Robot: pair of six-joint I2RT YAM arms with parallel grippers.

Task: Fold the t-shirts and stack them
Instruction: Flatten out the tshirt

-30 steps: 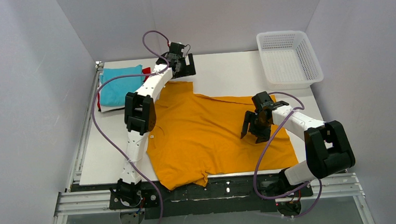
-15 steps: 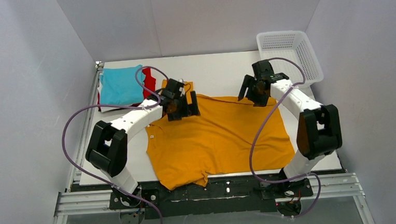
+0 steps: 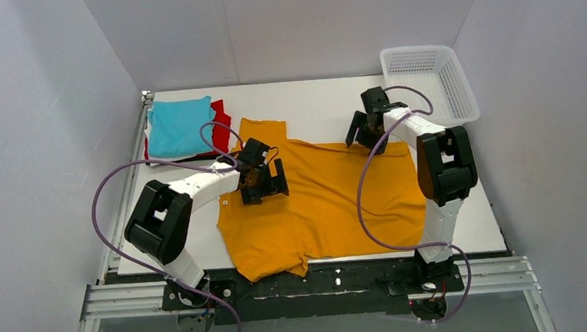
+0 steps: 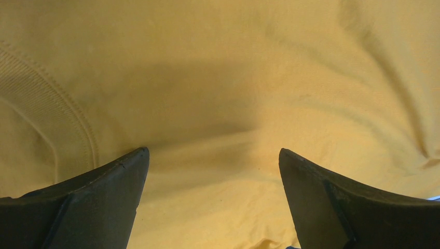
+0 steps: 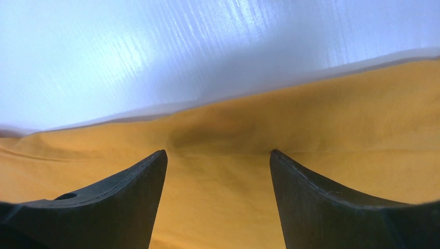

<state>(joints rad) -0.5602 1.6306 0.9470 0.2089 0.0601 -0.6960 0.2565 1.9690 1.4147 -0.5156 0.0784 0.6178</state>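
Top external: mustard-orange t-shirt [image 3: 331, 206] spread flat, lightly wrinkled, hem to the right

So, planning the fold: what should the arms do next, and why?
Probably lower and close both. The left tool hangs open over the orange shirt beside its collar, the right tool open at its far edge; neither grips cloth yet.

The top external view looks down from high behind the arm bases onto the whole surface [image 3: 317, 107]. The left wrist view sits very close above the mustard-orange t-shirt [image 3: 331, 202], looking past the left hand [image 4: 212, 151], with the collar [image 4: 52, 109] at 9 o'clock. The right wrist view, equally close past the right hand [image 5: 218, 152], faces the shirt's edge, with bare surface at 12 o'clock. All three views share the shirt.
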